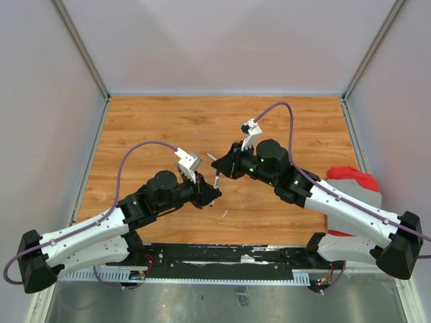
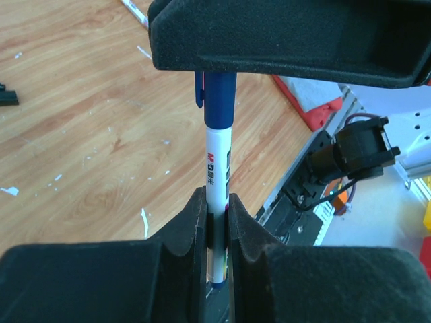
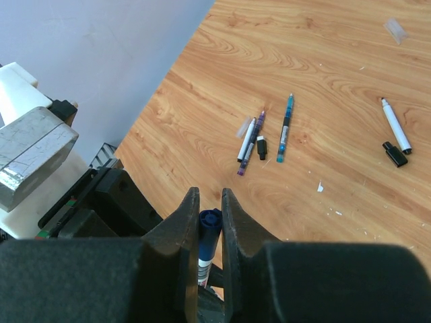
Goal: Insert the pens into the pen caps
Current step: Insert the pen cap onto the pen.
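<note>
A white pen (image 2: 217, 175) sits at a slant in my left gripper (image 2: 217, 208), which is shut on its lower barrel. A dark blue pen cap (image 2: 219, 97) sits on the pen's upper end. My right gripper (image 3: 209, 202) is shut on that cap (image 3: 209, 232), its fingers on both sides. In the top view the two grippers meet mid-table around the pen (image 1: 216, 178). On the wood lie a white pen (image 3: 246, 140), a purple pen (image 3: 250, 145) and a teal pen (image 3: 285, 128) with a black cap (image 3: 261, 147) between them. Farther right are another white pen (image 3: 396, 125) and a black cap (image 3: 395, 154).
A red cloth (image 1: 353, 176) lies at the table's right edge beside the right arm. A clear cap (image 3: 397, 30) rests far off on the wood. White flecks dot the board. Enclosure walls close in on the left, back and right.
</note>
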Controlling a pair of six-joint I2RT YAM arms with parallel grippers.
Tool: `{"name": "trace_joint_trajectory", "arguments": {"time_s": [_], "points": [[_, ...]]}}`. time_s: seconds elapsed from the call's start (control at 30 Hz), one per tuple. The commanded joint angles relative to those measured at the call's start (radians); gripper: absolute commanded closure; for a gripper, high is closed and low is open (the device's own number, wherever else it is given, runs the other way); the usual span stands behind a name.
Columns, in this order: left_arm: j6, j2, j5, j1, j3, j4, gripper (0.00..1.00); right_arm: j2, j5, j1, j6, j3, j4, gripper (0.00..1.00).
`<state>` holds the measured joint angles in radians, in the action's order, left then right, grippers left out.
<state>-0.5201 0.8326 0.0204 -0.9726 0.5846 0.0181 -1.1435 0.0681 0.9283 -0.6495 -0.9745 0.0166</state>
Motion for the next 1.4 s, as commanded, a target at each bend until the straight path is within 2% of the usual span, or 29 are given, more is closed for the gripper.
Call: {"name": "trace_joint_trajectory", "arguments": {"time_s": [0.0, 0.77, 1.1, 1.23, 1.37], "points": [[0.007, -0.019, -0.03, -0.003, 0.101, 0.119, 0.99, -0.016, 0.065, 0.09, 0.019, 0.063, -0.06, 0.99], [-0.002, -0.032, -0.001, -0.003, 0.167, 0.133, 0.99, 0.002, -0.046, 0.222, -0.067, 0.238, -0.108, 1.0], [0.0, -0.025, -0.021, -0.003, 0.156, 0.136, 1.0, 0.014, -0.077, 0.249, -0.083, 0.282, -0.071, 1.0], [0.003, -0.023, -0.026, -0.003, 0.132, 0.12, 0.99, 0.041, -0.158, 0.248, -0.046, 0.239, -0.105, 0.99], [0.002, -0.016, -0.005, -0.003, 0.089, 0.114, 1.0, 0.056, -0.287, 0.248, -0.03, 0.176, -0.109, 0.92]]}}
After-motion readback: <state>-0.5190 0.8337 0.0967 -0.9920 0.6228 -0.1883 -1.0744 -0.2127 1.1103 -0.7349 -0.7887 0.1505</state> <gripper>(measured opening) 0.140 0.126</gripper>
